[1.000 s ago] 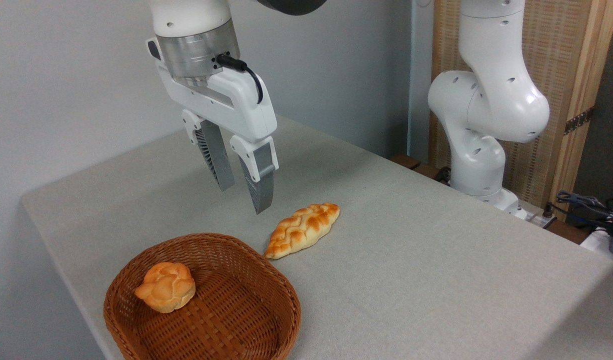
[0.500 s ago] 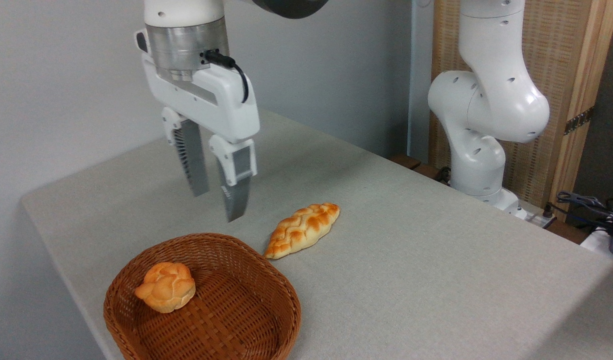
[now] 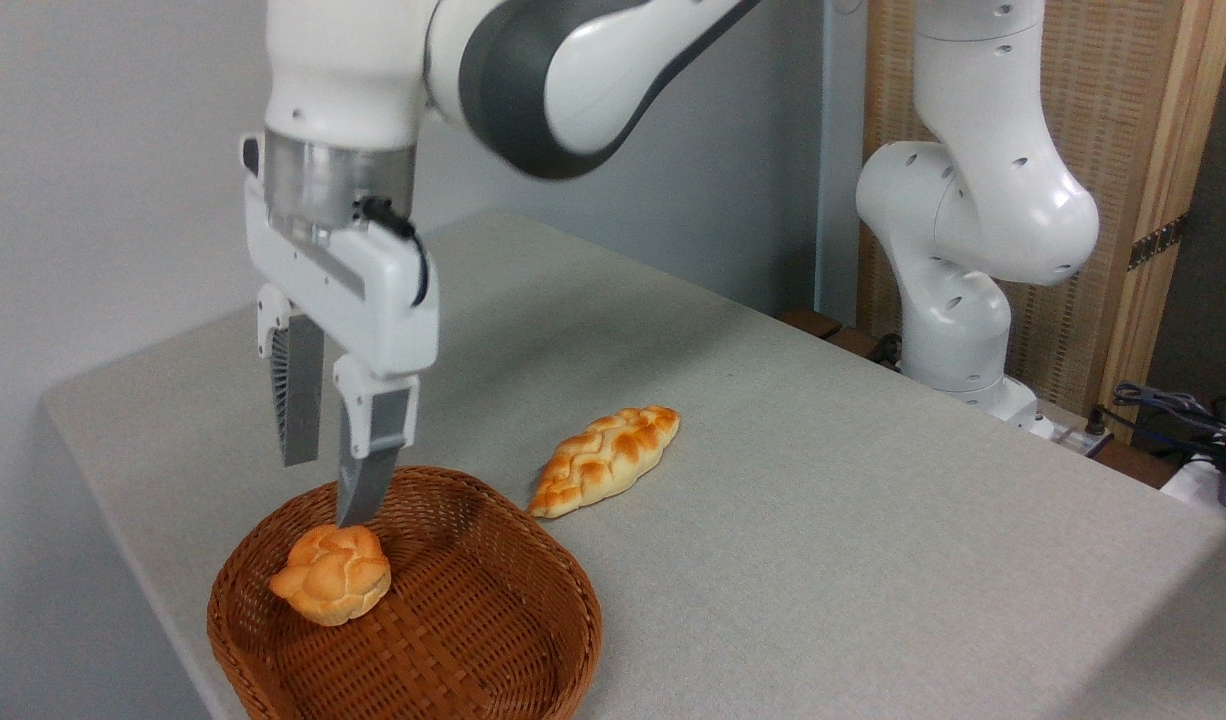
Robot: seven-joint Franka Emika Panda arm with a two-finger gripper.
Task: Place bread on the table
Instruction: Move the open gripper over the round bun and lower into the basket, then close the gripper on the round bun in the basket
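Golden knotted bread [image 3: 331,586] sits in a basket [image 3: 493,640] on the grey table [image 3: 823,520]

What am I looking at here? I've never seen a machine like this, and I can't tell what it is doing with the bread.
It is a white robot arm, photographed by one fixed camera that looks across the table from the front. At its end is a gripper: two grey fingers that squeeze together to pick things up. They are spread open and hold nothing. The gripper hangs just above a brown wicker basket, right over the small round knotted bun lying inside it. A longer braided loaf lies on the grey cloth beside the basket. The thick white column at the right is the arm's base. Judging by its pose, it is probably about to take the bun.
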